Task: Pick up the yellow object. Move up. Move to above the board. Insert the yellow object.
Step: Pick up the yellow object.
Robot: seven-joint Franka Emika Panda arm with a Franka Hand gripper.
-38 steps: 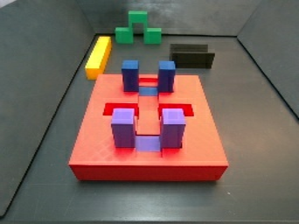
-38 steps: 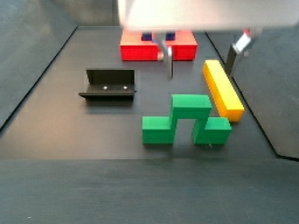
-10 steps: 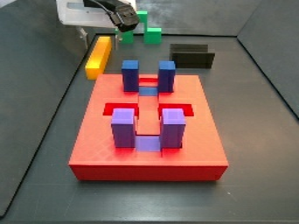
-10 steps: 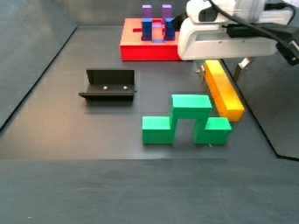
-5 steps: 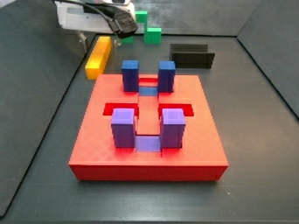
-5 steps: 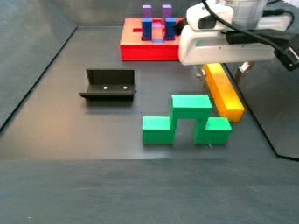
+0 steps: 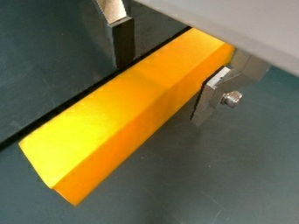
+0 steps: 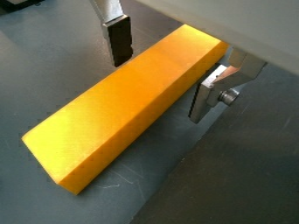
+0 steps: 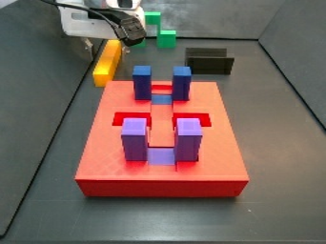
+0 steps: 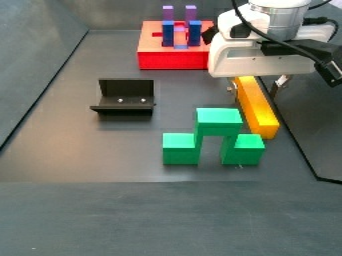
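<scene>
Straddling yellow object (image 8: 128, 105): gripper (image 8: 163, 70) fingers (image 8: 117, 39)

enclosure condition: dark work bay

the floor (image 9: 274, 143) is a flat, matte dark grey sheet. sloped dark side walls (image 9: 38, 114) rise from it on both sides in both side views. the back wall (image 9: 216, 14) is grey with a dull sheen. light is even and diffuse. faint pale scratches (image 8: 117, 179) mark the floor in a wrist view.
</scene>
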